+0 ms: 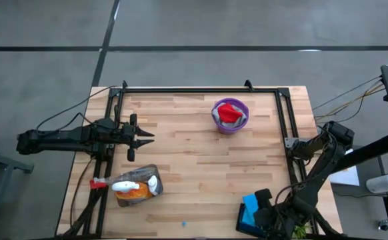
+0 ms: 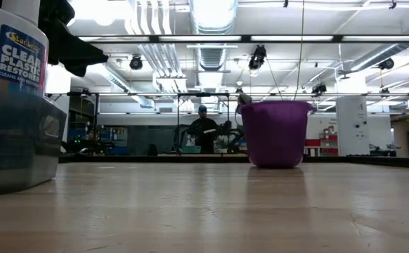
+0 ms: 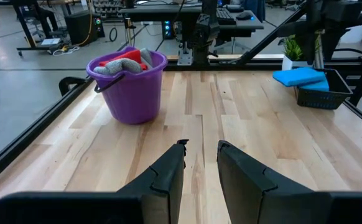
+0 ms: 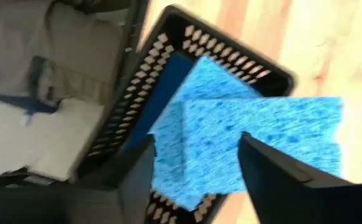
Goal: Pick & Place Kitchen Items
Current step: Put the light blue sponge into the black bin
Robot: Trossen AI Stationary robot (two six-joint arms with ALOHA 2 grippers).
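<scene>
Right hand (image 4: pixel 196 165) fingers spread, released, blue sponge (image 4: pixel 262 140) between them over black basket (image 4: pixel 168 56)

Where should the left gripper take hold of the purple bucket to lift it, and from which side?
Judging by its pose, grip the purple bucket by its rim, coming down from above. It stands upright, its dark handle is folded down against the wall, and the cloths fill the middle. The left gripper faces it with bare table between.

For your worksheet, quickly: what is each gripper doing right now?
Left gripper: open, holding nothing, over the table.
Right gripper: open, above the blue sponges in the black basket.
</scene>
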